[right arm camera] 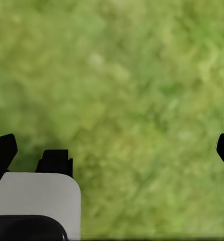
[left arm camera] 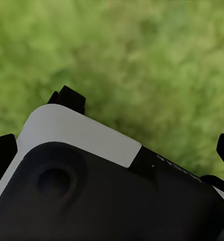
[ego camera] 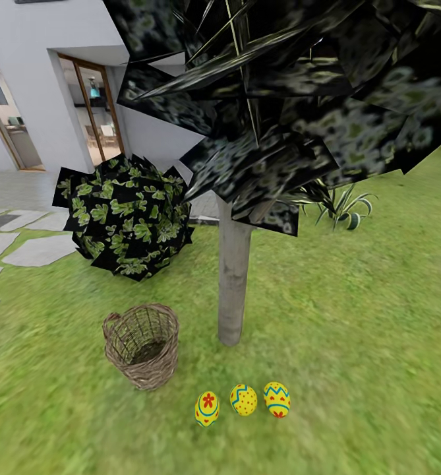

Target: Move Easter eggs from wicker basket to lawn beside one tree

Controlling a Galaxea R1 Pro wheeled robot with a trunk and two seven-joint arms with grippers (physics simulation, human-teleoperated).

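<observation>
The three Easter eggs (ego camera: 243,402) lie in a row on the lawn (ego camera: 365,343), just in front of the tree (ego camera: 234,277) trunk. The wicker basket (ego camera: 142,353) stands beside them and appears empty. Each wrist view looks down on bare grass. The left claw (left arm camera: 112,145) has its fingertips spread wide and holds nothing; the right claw (right arm camera: 112,150) is likewise released, with nothing beneath either. Judged complete: confirm that no egg remains in the basket, and keep both claws clear of the row so nothing rolls.
</observation>
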